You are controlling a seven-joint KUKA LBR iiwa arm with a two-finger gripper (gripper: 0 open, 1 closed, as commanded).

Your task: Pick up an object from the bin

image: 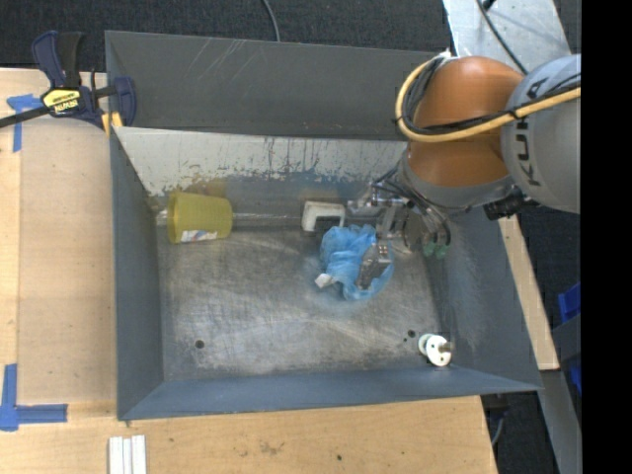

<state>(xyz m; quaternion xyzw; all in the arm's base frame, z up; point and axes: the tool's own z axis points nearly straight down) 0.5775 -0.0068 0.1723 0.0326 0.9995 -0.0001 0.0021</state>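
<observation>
Surface: scuffed grey metal bin (133, 294), sloped walls, back wall streaked.
Arm (548, 136): stretched in from the right, bent down over the bin's back right part.
Wrist: wrapped in a rounded orange cover (464, 117), crossed by a looped yellow cable.
Gripper (378, 260): pointed down and a little leftward from the wrist, low over the right side of a blue crumpled thing (344, 253).
Gripper state: could not be told, whether apart or together.
Task's thing: blue crumpled thing, lay just right of the bin's middle, beneath the gripper, just in front of a small white block (321, 214) by the back wall.
Others: yellow cup (200, 217) on its side at back left, well apart; small green thing (434, 250) just right of the gripper; small white round thing (434, 349) in the front right corner.
</observation>
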